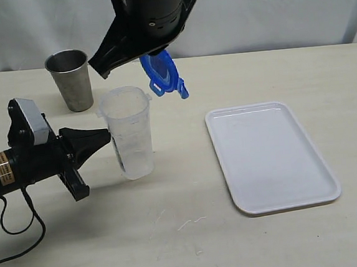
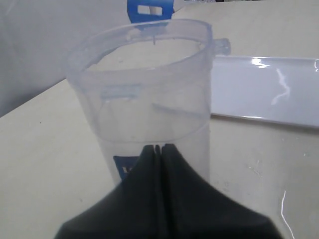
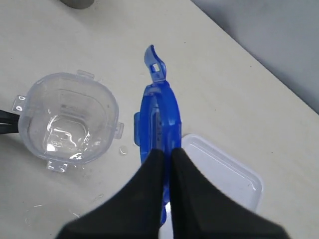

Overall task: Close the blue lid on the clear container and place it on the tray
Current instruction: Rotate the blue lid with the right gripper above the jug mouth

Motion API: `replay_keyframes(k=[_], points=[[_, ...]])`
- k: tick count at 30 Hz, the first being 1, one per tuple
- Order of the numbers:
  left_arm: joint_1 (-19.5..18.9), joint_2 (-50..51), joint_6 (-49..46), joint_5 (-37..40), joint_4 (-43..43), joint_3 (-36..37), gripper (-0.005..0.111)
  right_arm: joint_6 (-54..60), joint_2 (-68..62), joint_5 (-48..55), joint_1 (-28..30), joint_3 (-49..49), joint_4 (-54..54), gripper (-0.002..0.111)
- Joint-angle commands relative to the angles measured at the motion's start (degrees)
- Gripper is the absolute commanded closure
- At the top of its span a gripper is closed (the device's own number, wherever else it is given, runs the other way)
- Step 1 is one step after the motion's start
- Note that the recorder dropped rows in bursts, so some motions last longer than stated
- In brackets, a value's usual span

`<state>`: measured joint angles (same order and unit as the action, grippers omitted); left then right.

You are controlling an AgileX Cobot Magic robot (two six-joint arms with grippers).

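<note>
The clear container (image 1: 128, 135) stood uncovered on the desk (image 1: 175, 240), only glints seen at its bottom; the closed left gripper (image 1: 105, 137) was pressed against its side. The blue lid (image 1: 160, 72) was pinched edgewise in the right gripper (image 3: 167, 152), raised beside the rim. A metal cup (image 1: 70, 80) stood near, the tray (image 1: 271, 156) apart.

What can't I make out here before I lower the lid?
- Lid: its top is hidden by the right arm in the exterior view. It is edge-on in the right wrist view, so its faces don't show.
- Container: its label is blurred and partly covered by the left gripper in the left wrist view.
- Tray: partly behind the right gripper; cut off in the left wrist view.
</note>
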<state>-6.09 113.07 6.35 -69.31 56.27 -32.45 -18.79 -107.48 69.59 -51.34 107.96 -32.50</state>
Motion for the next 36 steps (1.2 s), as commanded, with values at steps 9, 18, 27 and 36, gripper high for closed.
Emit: replay_keyframes(k=[9,18,27,36], points=[[0.2,0.2,1.0,-0.7,-0.5,-0.3,0.107,-0.3,-0.9,0.4,0.2,-0.1,5.1,0.104],[0.2,0.2,1.0,-0.7,-0.5,-0.3,0.107,-0.1,-0.9,0.4,0.2,2.1,2.9,0.104],[0.2,0.2,1.0,-0.7,-0.5,-0.3,0.107,1.4,-1.3,0.4,-0.1,5.1,8.0,0.104],[0.2,0.2,1.2,-0.7,-0.5,-0.3,0.107,1.6,-2.0,0.4,-0.1,5.1,3.6,0.104]])
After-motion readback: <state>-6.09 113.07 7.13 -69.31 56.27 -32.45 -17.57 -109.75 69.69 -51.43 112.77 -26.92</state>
